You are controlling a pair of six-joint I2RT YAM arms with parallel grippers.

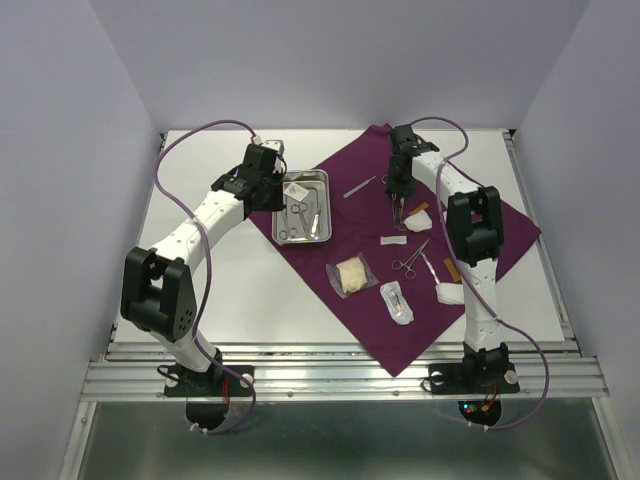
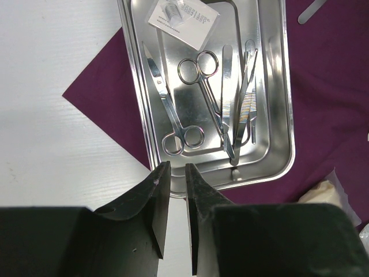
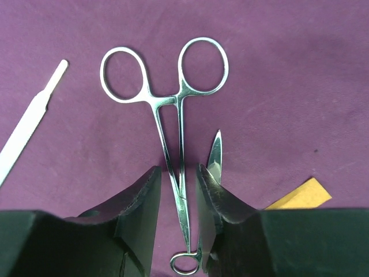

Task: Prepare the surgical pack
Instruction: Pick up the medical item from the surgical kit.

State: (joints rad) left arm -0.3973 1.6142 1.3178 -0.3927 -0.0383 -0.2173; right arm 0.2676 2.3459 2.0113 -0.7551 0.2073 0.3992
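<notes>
A white table (image 1: 200, 290) fills the floor of a plain booth, with pale lilac-grey walls (image 1: 330, 60) on the left, right and far sides. A ribbed metal rail (image 1: 340, 375) runs along the near edge where both arms are bolted. A plum cloth (image 1: 365, 330) lies cornerwise across the middle and right of the table, one corner reaching the near rail.

On the cloth's far-left corner sits a shiny steel tray (image 1: 322, 180). It holds scissors (image 2: 173, 109), a second ring-handled tool (image 2: 210, 107), tweezers (image 2: 248, 98) and a paper-backed packet (image 2: 183, 17). The left fingers (image 2: 166, 176) hover at the tray's left, over its rim. They stand a narrow gap apart with nothing between them.

Loose on the cloth near the middle are a bagged gauze pad (image 1: 352, 275) and a clear packet (image 1: 397, 302).

The right fingers (image 3: 154, 182) are low over the far-right part of the cloth. They stand apart on either side of the shafts of ring-handled forceps (image 3: 173, 104) lying flat, with cloth showing in the gaps. A pointed steel tip (image 3: 215, 153) pokes out beside one finger; which tool it belongs to is unclear. A white flat handle (image 3: 26, 130) lies to one side, and an orange strip (image 3: 300, 196) to the other.
</notes>
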